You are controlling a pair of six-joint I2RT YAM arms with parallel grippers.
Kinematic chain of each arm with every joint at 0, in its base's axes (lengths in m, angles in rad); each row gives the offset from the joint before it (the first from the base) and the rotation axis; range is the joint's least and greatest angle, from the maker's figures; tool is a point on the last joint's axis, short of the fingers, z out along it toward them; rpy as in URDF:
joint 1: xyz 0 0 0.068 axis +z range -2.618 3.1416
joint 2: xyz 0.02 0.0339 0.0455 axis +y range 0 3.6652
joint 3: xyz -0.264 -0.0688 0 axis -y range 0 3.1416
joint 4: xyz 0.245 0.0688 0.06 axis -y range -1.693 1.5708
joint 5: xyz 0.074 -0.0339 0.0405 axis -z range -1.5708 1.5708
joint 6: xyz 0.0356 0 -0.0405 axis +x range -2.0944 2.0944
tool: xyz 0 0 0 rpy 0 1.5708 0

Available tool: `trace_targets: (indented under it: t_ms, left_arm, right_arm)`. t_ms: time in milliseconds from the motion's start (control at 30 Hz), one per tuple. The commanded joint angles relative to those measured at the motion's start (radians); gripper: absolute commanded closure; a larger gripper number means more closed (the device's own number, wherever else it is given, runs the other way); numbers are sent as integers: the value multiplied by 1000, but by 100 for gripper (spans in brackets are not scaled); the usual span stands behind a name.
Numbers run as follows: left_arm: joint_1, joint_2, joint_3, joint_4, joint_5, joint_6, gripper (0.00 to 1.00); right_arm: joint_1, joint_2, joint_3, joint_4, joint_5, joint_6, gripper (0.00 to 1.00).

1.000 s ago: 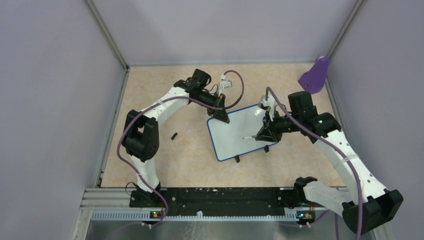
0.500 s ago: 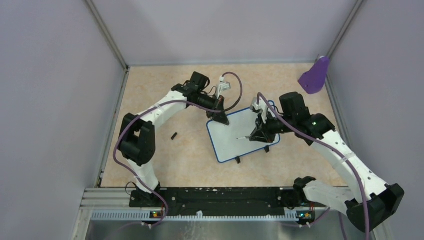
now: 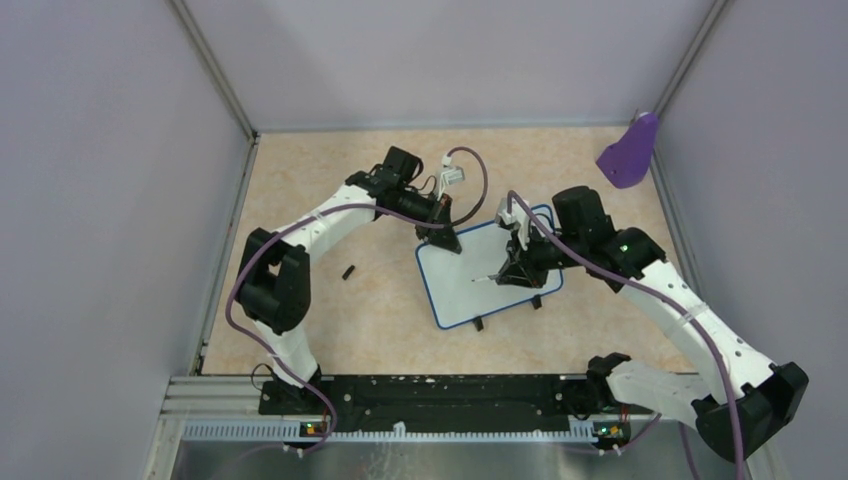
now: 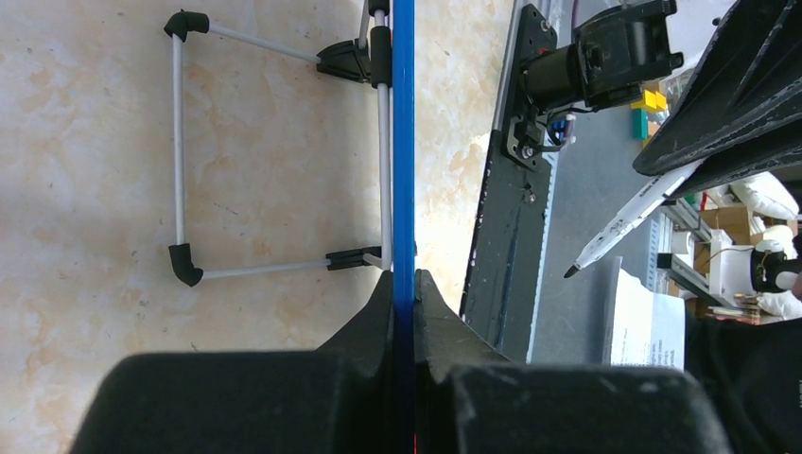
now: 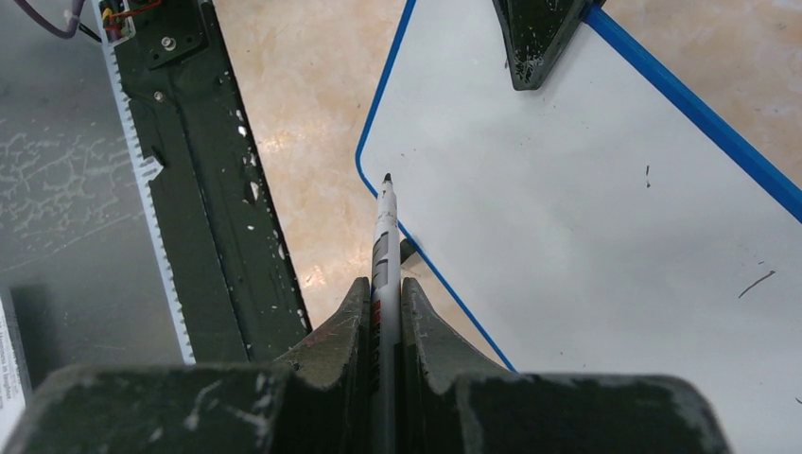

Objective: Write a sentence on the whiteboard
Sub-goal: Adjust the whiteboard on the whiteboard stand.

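The whiteboard (image 3: pixel 462 285) lies mid-table, white with a thin blue rim. My left gripper (image 3: pixel 447 240) is shut on its far left corner. The left wrist view shows the rim (image 4: pixel 404 142) edge-on, pinched between the jaws of the left gripper (image 4: pixel 404 284). My right gripper (image 3: pixel 512 275) is shut on a black-tipped marker (image 3: pixel 488 279) that points left over the board. In the right wrist view the marker (image 5: pixel 382 236) sits between the jaws of the right gripper (image 5: pixel 383 284), its tip near the board's (image 5: pixel 586 208) rim; I cannot tell whether it touches. No sentence shows, only a few stray marks (image 5: pixel 757 282).
A small black marker cap (image 3: pixel 348 271) lies on the table left of the board. A purple scoop (image 3: pixel 630 150) leans at the far right wall. The board's wire stand (image 4: pixel 180 161) shows under it. The black base rail (image 3: pixel 430 395) runs along the near edge.
My right gripper has moved slightly left over the board with the marker. The left gripper and the board's corner have shifted slightly toward the near edge.
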Motion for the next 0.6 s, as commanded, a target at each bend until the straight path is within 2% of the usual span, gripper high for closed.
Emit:
trace_targets:
  t_ms: [0, 67, 233, 400, 567]
  left_arm:
    - [-48, 1, -59, -101, 25, -39, 98]
    - [-47, -1, -46, -110, 14, -17, 80]
    - [7, -6, 58, -206, 19, 57, 51]
    - [109, -69, 60, -219, 71, 80, 39]
    - [173, -107, 46, -297, 85, 154, 39]
  right_arm:
    - [17, 8, 32, 25, 4, -2, 100]
    - [20, 10, 33, 23, 7, -7, 100]
    - [21, 15, 42, 5, -2, -17, 100]
    - [21, 18, 54, 3, 0, -29, 100]
    - [22, 34, 63, 27, -1, -35, 100]
